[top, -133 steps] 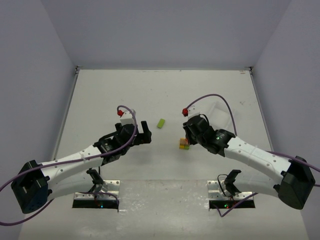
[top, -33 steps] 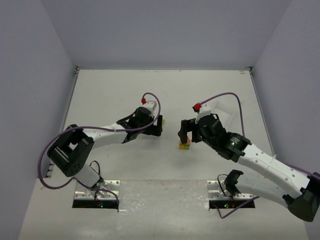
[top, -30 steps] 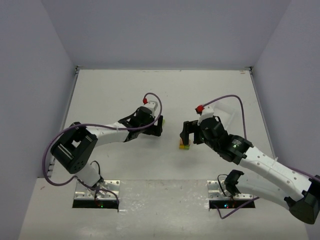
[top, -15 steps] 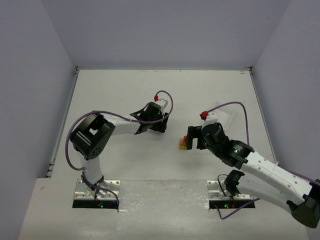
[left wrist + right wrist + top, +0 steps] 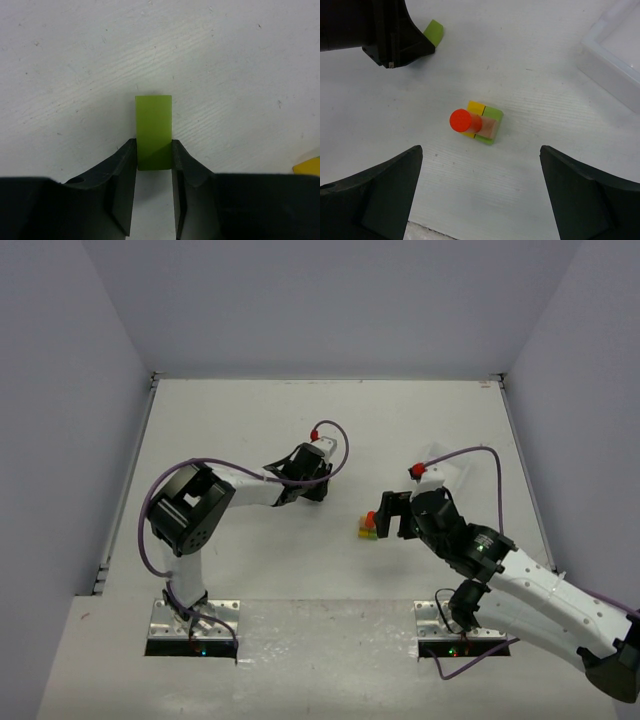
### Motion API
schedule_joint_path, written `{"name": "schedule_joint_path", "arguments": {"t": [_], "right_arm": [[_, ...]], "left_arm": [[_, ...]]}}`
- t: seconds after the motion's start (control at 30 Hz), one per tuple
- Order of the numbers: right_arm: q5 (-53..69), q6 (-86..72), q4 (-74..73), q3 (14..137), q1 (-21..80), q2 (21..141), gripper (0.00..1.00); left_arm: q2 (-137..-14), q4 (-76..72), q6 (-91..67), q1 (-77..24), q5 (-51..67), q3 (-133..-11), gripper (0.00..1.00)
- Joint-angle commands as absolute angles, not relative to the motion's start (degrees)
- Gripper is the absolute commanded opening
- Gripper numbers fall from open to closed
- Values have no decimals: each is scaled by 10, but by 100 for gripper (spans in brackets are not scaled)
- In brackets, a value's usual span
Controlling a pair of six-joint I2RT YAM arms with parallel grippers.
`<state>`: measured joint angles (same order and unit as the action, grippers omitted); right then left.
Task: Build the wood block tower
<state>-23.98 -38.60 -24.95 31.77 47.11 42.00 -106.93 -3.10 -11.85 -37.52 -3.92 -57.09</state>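
Note:
A lime green wood block [image 5: 153, 127] lies flat on the white table, and my left gripper [image 5: 153, 150] is shut on its near end, both fingers pressed to its sides. In the top view the left gripper [image 5: 312, 485] covers this block. The tower [image 5: 479, 122] stands to the right: a yellow and a green block side by side at the base, with a tan block and a red-orange cylinder [image 5: 461, 121] on them. In the top view the tower [image 5: 369, 527] sits just left of my right gripper [image 5: 392, 515]. My right gripper [image 5: 480, 150] hangs above it, open wide and holding nothing.
A white square tray [image 5: 620, 50] lies beyond the tower to the right. From the right wrist I see the left gripper [image 5: 390, 35] and the green block [image 5: 434, 32] at the upper left. A yellow corner [image 5: 307, 167] of the tower shows at the left wrist view's right edge.
My left gripper has reached the green block and shut on it. My right gripper has opened wide, moving only a little.

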Motion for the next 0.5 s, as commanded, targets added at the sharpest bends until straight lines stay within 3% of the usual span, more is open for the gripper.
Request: {"name": "schedule_joint_path", "arguments": {"t": [0.0,0.2,0.47], "right_arm": [[-238,-380,-244,327,472,416,99],[-154,-321,-193,359,472,416,99],[119,-201,-30,376,472,440,99]], "left_arm": [[-1012,-68,-122,-373,5,-540,0],[-840,-146,-152,-364,111,-432,0],[-600,-293,-224,-354,335,-293,0]]}}
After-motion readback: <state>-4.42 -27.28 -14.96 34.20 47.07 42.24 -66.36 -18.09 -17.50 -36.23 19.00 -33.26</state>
